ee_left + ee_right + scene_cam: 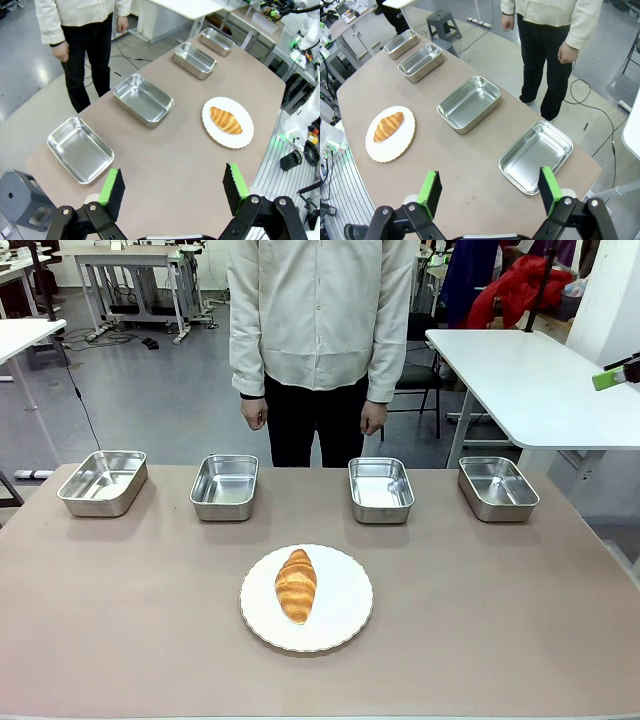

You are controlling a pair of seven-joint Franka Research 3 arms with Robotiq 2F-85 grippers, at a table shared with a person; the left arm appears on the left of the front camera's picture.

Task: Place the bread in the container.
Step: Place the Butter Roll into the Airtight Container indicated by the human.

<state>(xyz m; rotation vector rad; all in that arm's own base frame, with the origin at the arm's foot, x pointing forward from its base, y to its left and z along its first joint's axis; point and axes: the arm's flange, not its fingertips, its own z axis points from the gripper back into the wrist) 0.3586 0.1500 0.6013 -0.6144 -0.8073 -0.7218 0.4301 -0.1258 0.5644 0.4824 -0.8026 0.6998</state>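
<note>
Four pans (381, 490) line the far table (520, 620) edge, bread (296, 585) on plate (345, 615) amid bare surface; left claw (172, 180), right claw (488, 182) gape.

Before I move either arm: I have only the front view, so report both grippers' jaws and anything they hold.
Observer: In its wrist view the left gripper has its jaws wide open and holds nothing.
Operator: Give me the right one.
Observer: In its own wrist view the right gripper is open and empty as well.
Operator: Tell me what that gripper faces.
Observer: It faces the end of the table, with the nearest container just beyond its fingers. The bread lies on the plate farther along.
</note>
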